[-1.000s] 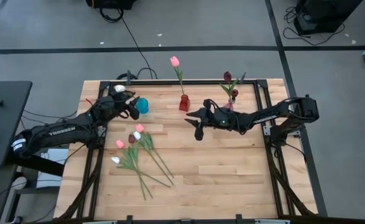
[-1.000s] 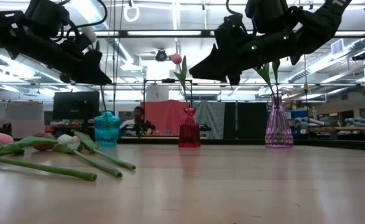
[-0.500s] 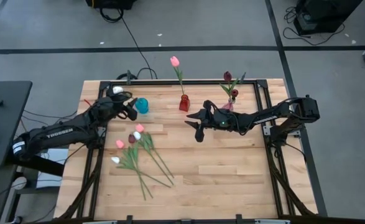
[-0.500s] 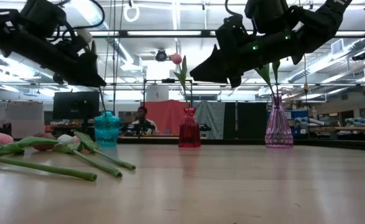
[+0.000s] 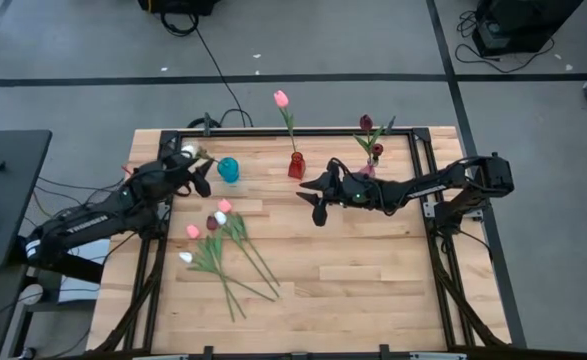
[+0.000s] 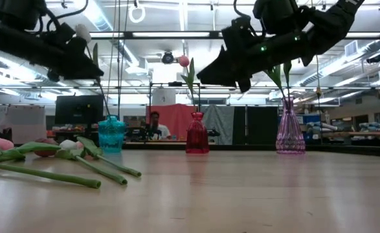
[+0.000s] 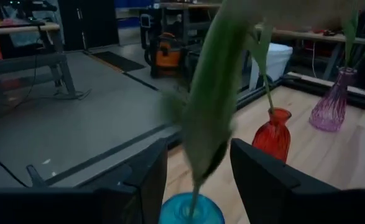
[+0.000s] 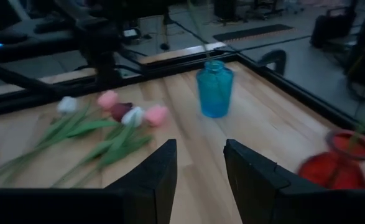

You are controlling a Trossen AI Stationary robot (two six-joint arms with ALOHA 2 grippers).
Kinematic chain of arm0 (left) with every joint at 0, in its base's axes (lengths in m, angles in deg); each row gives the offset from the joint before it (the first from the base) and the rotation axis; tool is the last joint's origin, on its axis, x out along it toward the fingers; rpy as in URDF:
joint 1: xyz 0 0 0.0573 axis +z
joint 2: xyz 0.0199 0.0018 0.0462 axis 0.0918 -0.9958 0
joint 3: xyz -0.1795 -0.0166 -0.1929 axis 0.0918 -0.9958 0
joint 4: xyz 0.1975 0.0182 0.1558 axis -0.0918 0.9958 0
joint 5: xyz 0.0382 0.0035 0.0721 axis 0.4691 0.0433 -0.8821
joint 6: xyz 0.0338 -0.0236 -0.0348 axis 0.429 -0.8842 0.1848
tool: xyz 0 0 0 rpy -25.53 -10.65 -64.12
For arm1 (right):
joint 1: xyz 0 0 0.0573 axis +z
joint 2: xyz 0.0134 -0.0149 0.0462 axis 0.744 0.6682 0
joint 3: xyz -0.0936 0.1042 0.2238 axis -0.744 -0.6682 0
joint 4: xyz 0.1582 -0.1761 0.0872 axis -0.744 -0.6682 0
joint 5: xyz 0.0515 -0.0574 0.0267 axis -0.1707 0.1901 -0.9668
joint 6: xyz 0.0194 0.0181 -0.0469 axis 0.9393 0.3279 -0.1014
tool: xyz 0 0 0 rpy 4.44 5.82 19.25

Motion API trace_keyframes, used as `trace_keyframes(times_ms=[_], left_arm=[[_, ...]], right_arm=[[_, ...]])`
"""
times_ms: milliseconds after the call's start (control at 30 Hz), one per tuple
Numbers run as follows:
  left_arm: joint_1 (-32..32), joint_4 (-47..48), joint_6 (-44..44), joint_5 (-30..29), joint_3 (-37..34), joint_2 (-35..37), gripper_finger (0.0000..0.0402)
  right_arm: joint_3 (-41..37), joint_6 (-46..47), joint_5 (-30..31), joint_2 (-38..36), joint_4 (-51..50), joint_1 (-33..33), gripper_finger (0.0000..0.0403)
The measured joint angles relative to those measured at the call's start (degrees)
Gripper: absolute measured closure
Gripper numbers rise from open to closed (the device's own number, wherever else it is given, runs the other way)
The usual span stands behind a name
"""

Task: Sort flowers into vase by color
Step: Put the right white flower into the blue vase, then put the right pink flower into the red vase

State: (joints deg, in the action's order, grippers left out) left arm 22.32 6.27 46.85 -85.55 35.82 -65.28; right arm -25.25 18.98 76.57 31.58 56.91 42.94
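Note:
A white flower (image 5: 188, 150) stands with its stem in the blue vase (image 5: 229, 168) and leans toward the table's left edge. My left gripper (image 5: 203, 175) is open just left of that vase. In the left wrist view its fingers (image 7: 154, 168) stand on either side of the flower's green leaf (image 7: 210, 124) with a gap on each side. A red vase (image 5: 296, 165) holds a pink flower (image 5: 281, 98). A purple vase (image 5: 371, 165) holds maroon flowers (image 5: 366, 122). Several flowers (image 5: 218, 245) lie on the table. My right gripper (image 5: 318, 205) hovers open and empty at mid-table.
The three vases stand in a row near the table's far edge. The loose flowers lie at the left, their stems pointing toward the near right. A black frame rail (image 5: 273, 131) runs round the table. Bare wood (image 5: 373, 280) lies at the near right.
My left gripper has drawn back toward the table's left edge and risen slightly, away from the blue vase. The white flower stays with its stem in that vase, and its head now shows clear above the gripper in the low view. My right gripper has kept its place.

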Motion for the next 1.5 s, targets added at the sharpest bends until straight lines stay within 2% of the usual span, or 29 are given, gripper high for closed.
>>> trace_keyframes(times_ms=[200,467,600,833,1067,1267,1500], left_arm=[[-3.2,-0.7,-4.5,-2.7,-6.0,3.4,0.022],[-10.9,-2.3,-6.4,-6.8,-8.7,6.8,0.022],[-15.5,-2.9,-6.5,-7.7,-8.8,6.9,0.022],[-22.4,1.0,-11.8,-7.6,-8.8,6.5,0.022],[-28.7,6.8,-20.6,-5.7,-8.8,6.0,0.022],[-33.3,7.9,-26.4,-4.0,-8.8,6.0,0.022],[-36.7,7.3,-26.8,3.9,-8.8,6.0,0.022]], right_arm=[[4.6,0.7,-0.3,-0.1,-5.0,4.0,0.0256],[13.1,2.7,7.1,-0.1,-20.1,10.7,0.0256],[14.1,5.3,8.3,0.4,-21.7,12.4,0.0256],[14.2,10.3,8.1,3.8,-21.2,13.8,0.0256],[14.1,13.8,8.3,5.1,-19.4,16.6,0.0257],[14.1,15.7,8.5,5.1,-19.7,18.6,0.0257],[14.1,16.2,8.6,5.1,-19.9,19.7,0.0257]])
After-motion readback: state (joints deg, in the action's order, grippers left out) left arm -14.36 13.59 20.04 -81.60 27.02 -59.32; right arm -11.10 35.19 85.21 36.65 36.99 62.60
